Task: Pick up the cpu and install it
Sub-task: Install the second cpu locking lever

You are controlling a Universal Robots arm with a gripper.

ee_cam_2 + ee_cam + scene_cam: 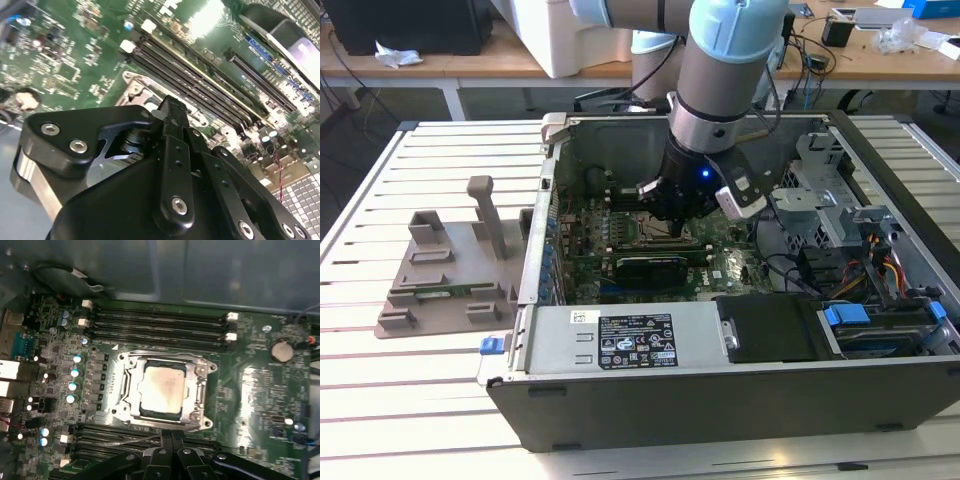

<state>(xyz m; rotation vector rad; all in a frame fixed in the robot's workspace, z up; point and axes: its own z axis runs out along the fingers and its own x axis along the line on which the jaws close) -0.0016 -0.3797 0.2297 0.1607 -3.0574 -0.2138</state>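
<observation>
The cpu [162,386], a flat square chip with a silver-grey top, lies flat inside the metal-framed socket [202,390] on the green motherboard [260,390] in the first wrist view. My gripper [172,434] hovers just off one edge of the socket with its two black fingers pressed together and nothing between them. In the second wrist view the gripper [172,107] points down at the socket frame [134,86]. In the exterior view the gripper [672,225] reaches down into the open computer case [720,390], over the middle of the board.
Black memory slots [160,322] run along both sides of the socket. A grey plastic holder tray [450,270] sits on the slatted table at the exterior view's left. A drive cage and loose cables [870,260] crowd the case's right end.
</observation>
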